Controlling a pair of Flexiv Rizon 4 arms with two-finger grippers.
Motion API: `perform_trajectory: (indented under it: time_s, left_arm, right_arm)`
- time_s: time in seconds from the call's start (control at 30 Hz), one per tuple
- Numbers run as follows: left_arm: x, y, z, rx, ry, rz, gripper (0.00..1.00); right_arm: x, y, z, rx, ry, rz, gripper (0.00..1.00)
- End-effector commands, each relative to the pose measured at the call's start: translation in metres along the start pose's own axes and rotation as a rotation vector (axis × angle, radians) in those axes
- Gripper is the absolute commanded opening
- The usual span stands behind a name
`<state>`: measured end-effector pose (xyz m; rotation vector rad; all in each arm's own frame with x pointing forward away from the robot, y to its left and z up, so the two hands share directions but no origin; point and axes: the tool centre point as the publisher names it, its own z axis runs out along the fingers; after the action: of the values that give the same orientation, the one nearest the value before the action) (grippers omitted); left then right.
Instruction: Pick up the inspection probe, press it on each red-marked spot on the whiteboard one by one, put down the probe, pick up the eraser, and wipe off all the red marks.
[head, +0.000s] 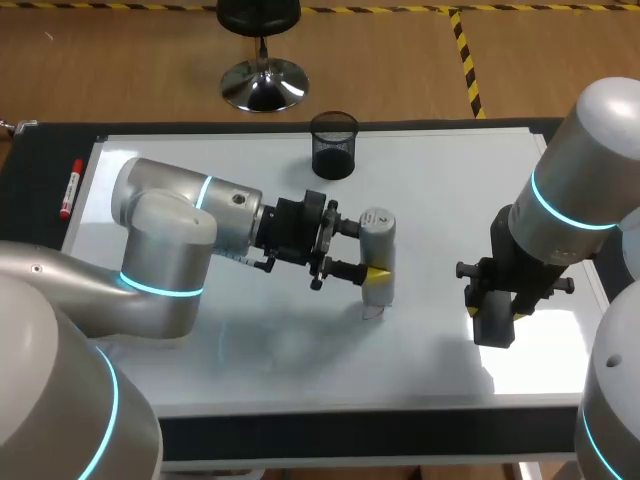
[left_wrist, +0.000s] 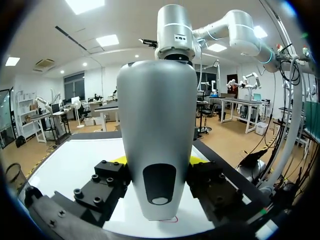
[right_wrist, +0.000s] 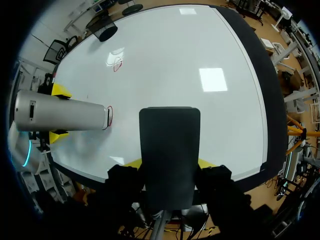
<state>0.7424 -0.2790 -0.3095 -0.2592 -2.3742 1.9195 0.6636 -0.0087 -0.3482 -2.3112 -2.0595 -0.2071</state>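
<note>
My left gripper (head: 366, 250) is shut on the silver inspection probe (head: 377, 262), which stands near the middle of the whiteboard (head: 200, 160). In the left wrist view the probe (left_wrist: 157, 125) fills the space between the yellow fingertips (left_wrist: 119, 160), and its tip sits on a red ring (left_wrist: 173, 219). The right wrist view shows that probe (right_wrist: 60, 118) from the side, with the ring (right_wrist: 109, 116) at its tip and a second red mark (right_wrist: 117, 64) farther off. My right gripper (right_wrist: 169, 163) is shut on the black eraser (right_wrist: 169, 150), held above the board's right part (head: 493, 322).
A black mesh cup (head: 333, 145) stands at the board's far edge. A red marker (head: 70, 188) lies on the dark mat left of the board. The board's near edge is nearer to the head camera than both grippers.
</note>
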Motion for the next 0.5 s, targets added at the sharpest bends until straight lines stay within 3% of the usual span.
perform_trajectory:
  time_s: [0.03, 0.13, 0.5]
  left_arm:
    - [-0.0016, -0.0166, -0.0045, -0.007, 0.006, 0.012, 0.0]
    - [-0.0027, -0.023, -0.0052, -0.014, 0.015, 0.029, 0.0]
    - [0.0039, -0.0217, -0.0109, -0.06, 0.007, 0.007, 0.0]
  right_arm:
    - [-0.0014, -0.0009, -0.0016, -0.001, 0.002, -0.001, 0.0]
    - [-0.0014, -0.0009, -0.0016, -0.001, 0.002, -0.001, 0.0]
    - [-0.0014, -0.0009, -0.0016, -0.001, 0.002, -0.001, 0.0]
